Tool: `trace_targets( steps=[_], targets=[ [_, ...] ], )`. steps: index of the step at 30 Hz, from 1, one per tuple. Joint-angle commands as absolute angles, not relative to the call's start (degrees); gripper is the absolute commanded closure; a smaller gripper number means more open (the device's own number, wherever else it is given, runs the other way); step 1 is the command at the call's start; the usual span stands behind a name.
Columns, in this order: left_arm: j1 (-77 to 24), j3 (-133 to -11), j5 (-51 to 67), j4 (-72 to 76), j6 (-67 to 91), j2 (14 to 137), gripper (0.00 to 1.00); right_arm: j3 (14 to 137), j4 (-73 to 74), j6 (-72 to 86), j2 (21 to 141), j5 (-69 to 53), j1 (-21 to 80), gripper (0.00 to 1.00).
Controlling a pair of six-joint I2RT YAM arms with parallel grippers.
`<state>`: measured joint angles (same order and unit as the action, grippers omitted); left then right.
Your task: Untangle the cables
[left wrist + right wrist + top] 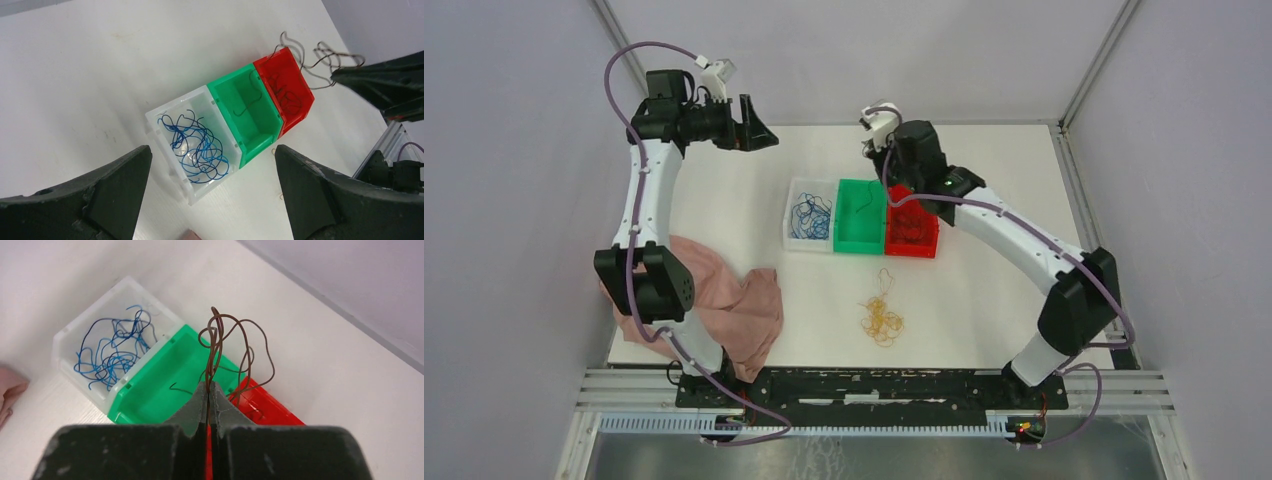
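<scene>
A yellow-orange tangle of cables (881, 315) lies on the white table in front of the bins. Blue cables (197, 145) fill the clear bin (798, 192). The green bin (860, 240) is empty. The red bin (921, 248) holds dark brown cables (287, 95). My right gripper (209, 385) is shut on a bunch of looped brown cables (220, 337) and holds them above the red and green bins; it also shows in the top view (898, 188). My left gripper (212, 150) is open and empty, raised high over the table's far left (759, 135).
A pink cloth (734, 305) lies at the table's front left beside the left arm. The three bins stand side by side in mid-table. Grey enclosure walls with metal posts surround the table, and a metal rail runs along its front edge (874, 385).
</scene>
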<state>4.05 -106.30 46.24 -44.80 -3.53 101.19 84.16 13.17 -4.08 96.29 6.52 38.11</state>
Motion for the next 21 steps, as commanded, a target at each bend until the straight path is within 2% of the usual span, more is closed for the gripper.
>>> trace_targets(
  steps=[1,9,21],
  targets=[
    [4.3,-106.0,48.7,-42.9,-2.6,96.7,0.00,81.8,13.0,0.0,88.5,8.7,34.1,1.00],
    [4.3,-105.0,49.6,-42.2,-2.1,95.6,0.00,80.7,13.7,0.5,78.3,8.4,30.9,1.00],
    [4.3,-103.0,49.6,-41.9,-3.6,93.5,0.01,72.1,13.8,5.5,83.2,7.8,29.1,1.00]
  ],
)
